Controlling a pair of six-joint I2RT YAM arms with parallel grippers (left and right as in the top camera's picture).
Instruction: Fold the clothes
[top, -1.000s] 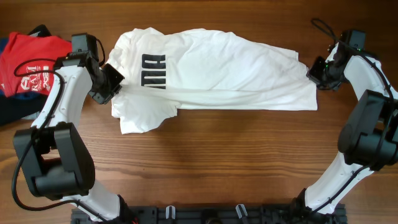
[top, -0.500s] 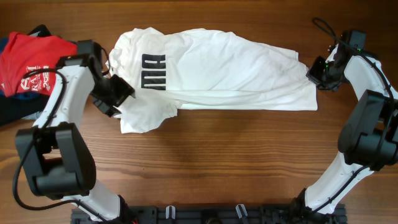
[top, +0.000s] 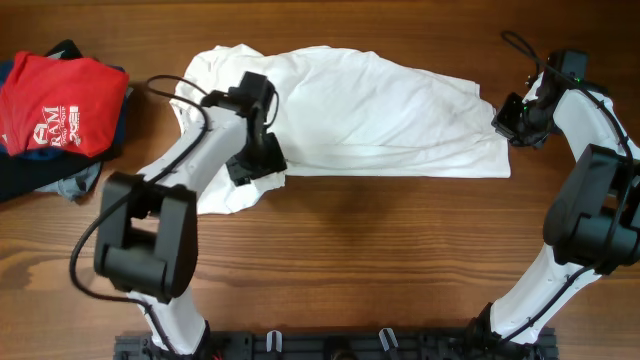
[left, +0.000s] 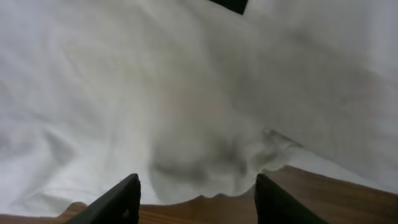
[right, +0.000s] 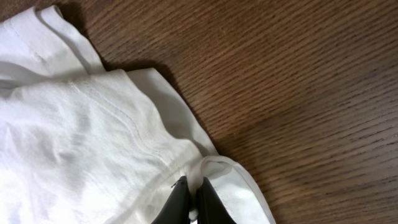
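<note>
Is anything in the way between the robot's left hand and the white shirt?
No, nothing visible is. The left end effector hangs open right over the white T-shirt, and its camera shows only that cloth and a bit of bare table under it.

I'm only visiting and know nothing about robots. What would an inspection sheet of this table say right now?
Surface: wooden table, brown grain.
Job's things: white T-shirt lying wrinkled across the far side, partly folded over.
Clutter: red shirt on top of dark garments, far left corner.
Grippers: left gripper open above the T-shirt's lower left; right gripper shut on the T-shirt's edge at the right end.
Cables: black cable looping by the left arm; another by the right arm.
Surroundings: nothing seen.
</note>
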